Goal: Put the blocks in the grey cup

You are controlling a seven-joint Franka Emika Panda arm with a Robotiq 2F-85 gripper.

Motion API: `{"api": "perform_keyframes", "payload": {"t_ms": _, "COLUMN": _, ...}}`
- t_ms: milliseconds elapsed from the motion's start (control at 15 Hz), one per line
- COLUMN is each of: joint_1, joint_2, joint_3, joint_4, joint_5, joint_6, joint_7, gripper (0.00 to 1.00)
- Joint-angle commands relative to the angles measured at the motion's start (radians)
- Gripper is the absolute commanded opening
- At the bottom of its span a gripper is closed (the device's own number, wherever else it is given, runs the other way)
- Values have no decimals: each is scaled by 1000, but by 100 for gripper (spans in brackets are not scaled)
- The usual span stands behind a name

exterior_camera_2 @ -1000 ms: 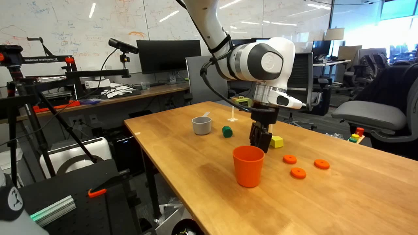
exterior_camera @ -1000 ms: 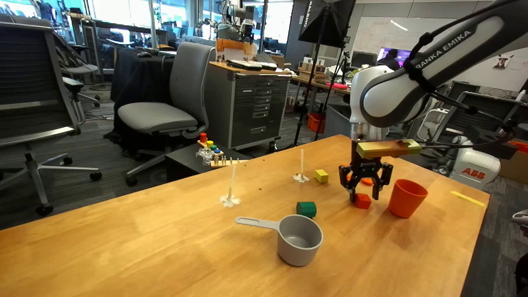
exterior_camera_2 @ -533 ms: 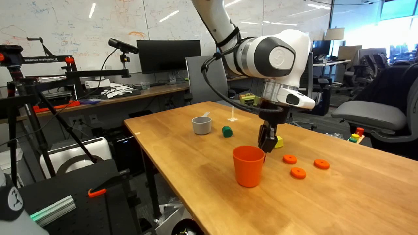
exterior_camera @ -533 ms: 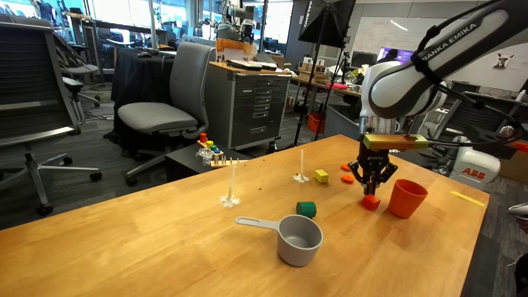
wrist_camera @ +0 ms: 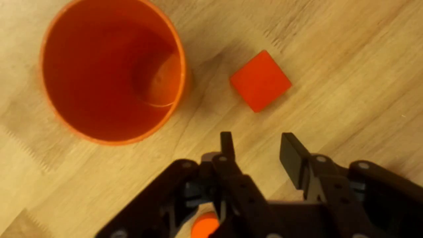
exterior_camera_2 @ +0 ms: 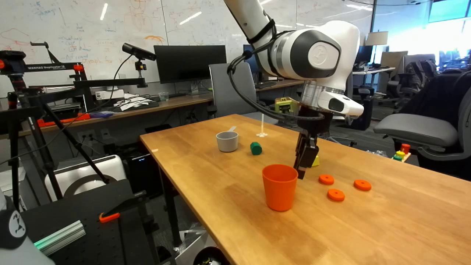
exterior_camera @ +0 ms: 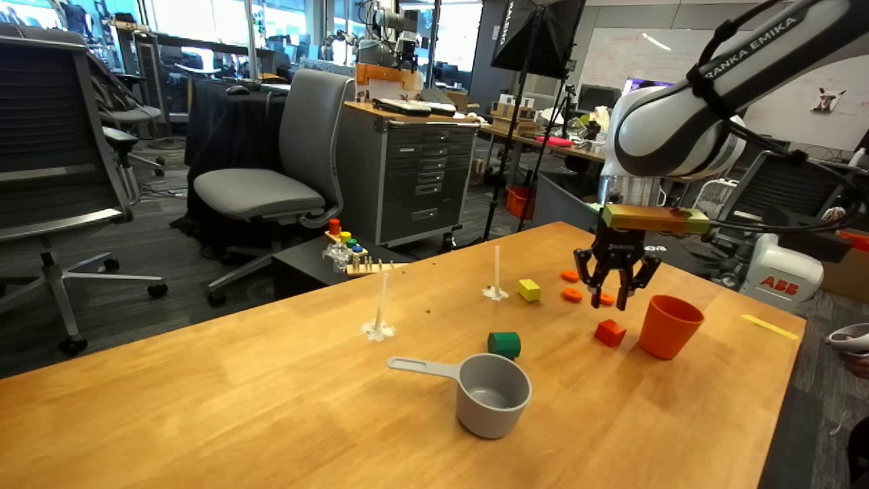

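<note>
The red block (exterior_camera: 610, 333) rests on the table beside the orange-red cup; in the wrist view this red block (wrist_camera: 260, 81) lies ahead of the fingertips. My gripper (exterior_camera: 609, 304) hovers above and slightly behind it, its jaws parted with bare table seen between them in the wrist view. The green block (exterior_camera: 504, 344) is just behind the grey cup (exterior_camera: 485, 412), whose inside looks empty. Farther back sits the yellow block (exterior_camera: 529, 291), partly covered by the gripper in an exterior view, where a sliver of the yellow block (exterior_camera_2: 316, 161) shows. There, the orange-red cup hides the red block.
The orange-red cup (exterior_camera_2: 279, 191) stands close to the gripper. Three flat orange discs, one of them this disc (exterior_camera_2: 336, 195), lie on the table nearby. Thin upright pegs, such as this peg (exterior_camera: 497, 272), are fixed to the tabletop.
The gripper was low by the red block with jaws apart, then drew shut at its top. Now it has risen and parted again. The red block has shifted slightly toward the orange-red cup.
</note>
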Motion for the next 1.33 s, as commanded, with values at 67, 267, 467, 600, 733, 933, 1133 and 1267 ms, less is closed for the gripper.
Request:
{"api": "perform_keyframes", "payload": {"t_ms": 67, "joint_1": 54, "joint_2": -42, "joint_3": -12, "joint_4": 2, "joint_5": -79, "joint_6": -60, "joint_7": -6, "gripper": 84}}
{"api": "perform_keyframes", "payload": {"t_ms": 267, "joint_1": 90, "joint_2": -54, "joint_3": -8, "joint_4": 20, "joint_5": -167, "joint_6": -123, "joint_7": -33, "gripper": 100}}
{"api": "perform_keyframes", "payload": {"t_ms": 467, "joint_1": 111, "joint_2": -66, "joint_3": -2, "joint_4": 23, "joint_5": -245, "joint_6": -188, "joint_7": -78, "gripper": 100}}
{"api": "perform_keyframes", "payload": {"t_ms": 600, "joint_1": 108, "joint_2": -66, "joint_3": -2, "joint_4": 21, "joint_5": -276, "joint_6": -192, "joint_7": -113, "gripper": 100}}
{"api": "perform_keyframes", "payload": {"t_ms": 733, "joint_1": 93, "joint_2": -57, "joint_3": 0, "joint_4": 20, "joint_5": -283, "joint_6": -173, "joint_7": -145, "gripper": 100}}
{"api": "perform_keyframes", "payload": {"t_ms": 933, "joint_1": 72, "joint_2": -48, "joint_3": -2, "joint_4": 18, "joint_5": -292, "joint_6": -135, "joint_7": -187, "gripper": 100}}
{"api": "perform_keyframes", "payload": {"t_ms": 1133, "joint_1": 48, "joint_2": -41, "joint_3": 9, "joint_4": 17, "joint_5": -279, "joint_6": -100, "joint_7": -253, "gripper": 100}}
{"api": "perform_keyframes", "payload": {"t_ms": 1267, "joint_1": 38, "joint_2": -34, "joint_3": 20, "joint_4": 18, "joint_5": -275, "joint_6": -88, "joint_7": -311, "gripper": 100}}
